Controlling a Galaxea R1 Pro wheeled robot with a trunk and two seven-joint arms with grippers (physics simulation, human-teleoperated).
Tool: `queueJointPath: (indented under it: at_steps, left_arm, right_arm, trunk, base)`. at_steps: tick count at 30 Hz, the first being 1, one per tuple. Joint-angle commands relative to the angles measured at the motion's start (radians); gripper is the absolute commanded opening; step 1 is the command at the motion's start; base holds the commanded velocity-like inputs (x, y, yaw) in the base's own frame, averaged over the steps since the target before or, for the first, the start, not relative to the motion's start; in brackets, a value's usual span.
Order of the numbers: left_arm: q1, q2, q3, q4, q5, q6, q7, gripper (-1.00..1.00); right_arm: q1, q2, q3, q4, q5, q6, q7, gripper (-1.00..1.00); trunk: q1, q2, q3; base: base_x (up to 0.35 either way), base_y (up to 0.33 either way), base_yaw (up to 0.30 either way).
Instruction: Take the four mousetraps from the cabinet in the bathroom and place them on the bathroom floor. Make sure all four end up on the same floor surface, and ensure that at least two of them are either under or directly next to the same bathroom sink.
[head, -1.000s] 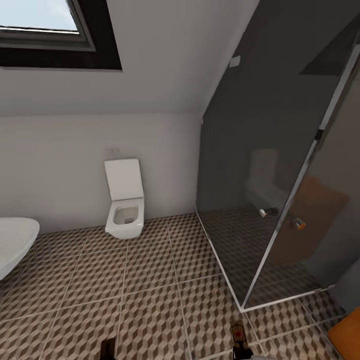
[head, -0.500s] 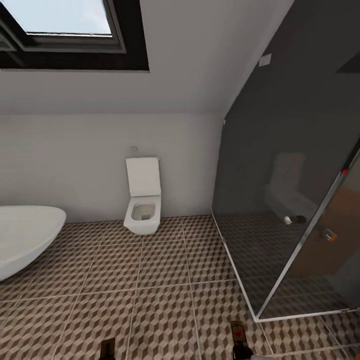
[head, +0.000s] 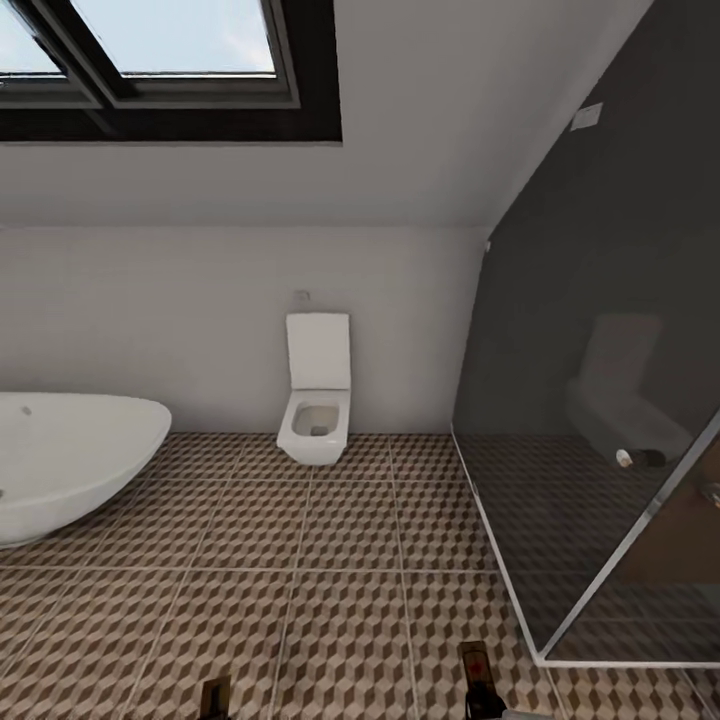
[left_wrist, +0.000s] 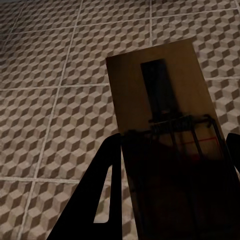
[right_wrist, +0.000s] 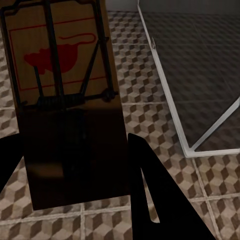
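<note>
My left gripper (left_wrist: 172, 145) is shut on a mousetrap (left_wrist: 157, 90), a brown wooden board with a dark metal bar, held above the bathroom floor (left_wrist: 55, 100). In my right gripper (right_wrist: 72, 145), also shut, is a second mousetrap (right_wrist: 60, 70) with a red mouse print and a dark spring. Both mousetraps poke into the head view's lower edge, the left one (head: 214, 695) and the right one (head: 476, 663), over the cube-pattern bathroom floor (head: 340, 560). The cabinet and the bathroom sink are out of view.
A white square toilet (head: 318, 415) hangs on the far white wall. A white oval bathtub (head: 70, 480) stands at the left. The dark glass shower enclosure (head: 600, 420), with a pale curb, takes up the right. A skylight (head: 170, 40) sits in the sloped ceiling.
The camera has turned left: the toilet and shower have slid right in the picture and more of the bathtub shows. Both mousetraps stay in the grippers.
</note>
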Motion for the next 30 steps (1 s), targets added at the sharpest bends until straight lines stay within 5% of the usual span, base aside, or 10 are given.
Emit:
queueJointPath:
  at_steps: [1,30]
  left_arm:
    - [-0.002,-0.001,-0.008,0.003,0.006,-0.005,0.005,-1.0]
    - [-0.002,-0.003,-0.008,0.003,0.006,-0.003,0.004,-1.0]
  right_arm:
    - [-0.001,0.0,0.009,0.001,-0.008,-0.003,-0.003,-1.0]
    - [-0.001,-0.002,0.009,0.001,-0.008,-0.003,-0.003,-1.0]
  trunk:
    - [0.001,-0.002,-0.002]
    - [0.001,-0.002,-0.002]
  base:
    - [0.015,0.0,0.035]
    - [0.202,0.157,0.002]
